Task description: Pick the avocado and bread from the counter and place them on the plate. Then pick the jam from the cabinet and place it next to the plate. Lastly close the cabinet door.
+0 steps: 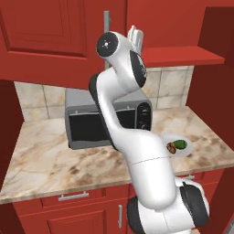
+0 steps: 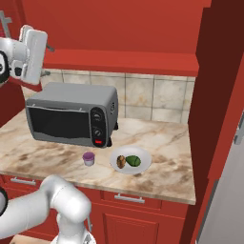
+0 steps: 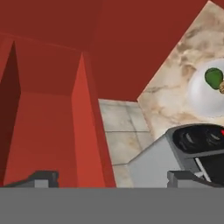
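The avocado (image 2: pixel 134 161) and the bread (image 2: pixel 121 161) lie side by side on the plate (image 2: pixel 143 155), right of the toaster oven on the counter (image 2: pixel 162 138). The jam (image 2: pixel 88 158) stands on the counter just left of the plate, apart from it. My gripper (image 2: pixel 40 52) is raised high at the left, in front of the cabinet shelf (image 2: pixel 119 62), open with nothing between its fingers. In the left base view the gripper (image 1: pixel 135 34) sits beside the cabinet's silver bar handle (image 1: pixel 106 20). In the hand view the gripper (image 3: pixel 113 179) looks past the cabinet's red inside at the plate (image 3: pixel 205 100) and avocado (image 3: pixel 214 77).
A grey toaster oven (image 2: pixel 71 116) stands on the counter under the gripper. The cabinet's left door (image 1: pixel 45 27) is partly open. A tall dark red panel (image 2: pixel 219 95) stands out at the right end of the counter. Tiled wall (image 2: pixel 143 95) runs behind.
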